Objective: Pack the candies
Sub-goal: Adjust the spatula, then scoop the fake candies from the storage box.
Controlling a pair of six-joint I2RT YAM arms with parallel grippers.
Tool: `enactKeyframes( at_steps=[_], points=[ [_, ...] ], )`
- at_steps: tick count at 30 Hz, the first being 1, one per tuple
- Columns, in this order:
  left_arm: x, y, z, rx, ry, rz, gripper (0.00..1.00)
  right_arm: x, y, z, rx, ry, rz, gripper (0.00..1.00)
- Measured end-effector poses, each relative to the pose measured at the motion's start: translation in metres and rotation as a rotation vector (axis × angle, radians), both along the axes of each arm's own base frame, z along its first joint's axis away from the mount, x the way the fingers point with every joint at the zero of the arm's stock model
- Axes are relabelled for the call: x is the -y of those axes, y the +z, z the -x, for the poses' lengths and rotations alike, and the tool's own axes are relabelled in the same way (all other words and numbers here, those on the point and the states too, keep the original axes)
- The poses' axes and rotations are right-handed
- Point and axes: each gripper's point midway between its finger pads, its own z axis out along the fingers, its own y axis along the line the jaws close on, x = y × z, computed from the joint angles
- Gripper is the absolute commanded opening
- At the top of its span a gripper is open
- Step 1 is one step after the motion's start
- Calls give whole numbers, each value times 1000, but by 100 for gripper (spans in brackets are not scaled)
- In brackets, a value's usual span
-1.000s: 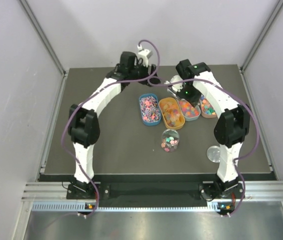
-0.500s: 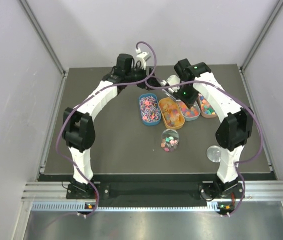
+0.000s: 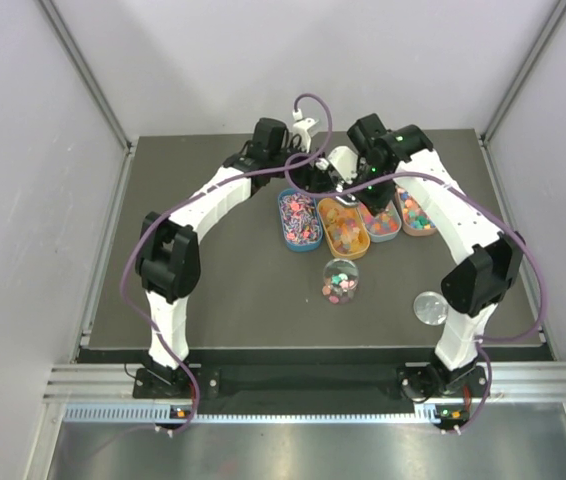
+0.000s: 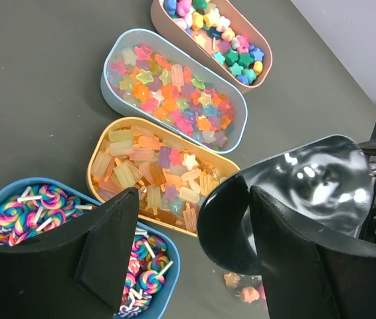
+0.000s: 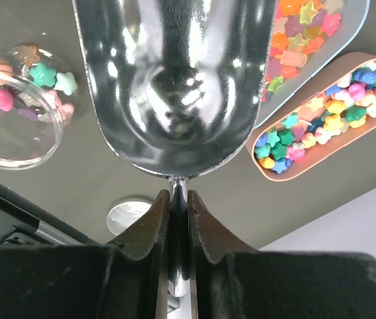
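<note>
With the right tool (image 5: 178,216) pinched narrow on the handle of the empty scoop (image 5: 175,80) and the left tool (image 4: 191,212) gaping wide beside its bowl, holding nothing, dip into one tray next. Find the candies (image 4: 175,106) in four trays (image 4: 103,83) at the far middle of the tabletop (image 3: 213,290), a few already in the jar (image 5: 58,123) nearer the centre. Enter shallow, push along the tray's length, lift level. Brace the tray with the left tool if it slides. Carry low and tip slowly over the jar's mouth.
</note>
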Motion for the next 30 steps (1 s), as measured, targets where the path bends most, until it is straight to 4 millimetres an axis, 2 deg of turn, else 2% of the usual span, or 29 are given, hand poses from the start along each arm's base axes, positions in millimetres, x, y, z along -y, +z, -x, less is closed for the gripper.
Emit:
enactKeyframes(
  at_steps=[3, 11, 17, 19, 21, 27, 30],
  points=[
    [2, -2, 1, -2, -5, -1, 71, 0, 11, 4, 22, 2, -22, 0],
    [9, 2, 3, 20, -19, 5, 72, 0, 54, 6, 126, -3, -88, 0],
    [10, 5, 1, 40, -9, -2, 79, 2, 66, 9, 153, -7, -104, 0],
    [8, 8, -4, 57, 13, -16, 84, 2, 63, 10, 145, -7, -106, 0],
    [4, 14, -13, 91, 45, -41, 84, 1, 55, 13, 119, -4, -110, 0],
    [-21, 56, -54, 251, 196, -87, 86, 1, 14, 29, -26, -11, -104, 0],
    [-41, 55, -69, 257, 253, -104, 86, -1, -3, 30, -87, -34, -101, 0]
  ],
)
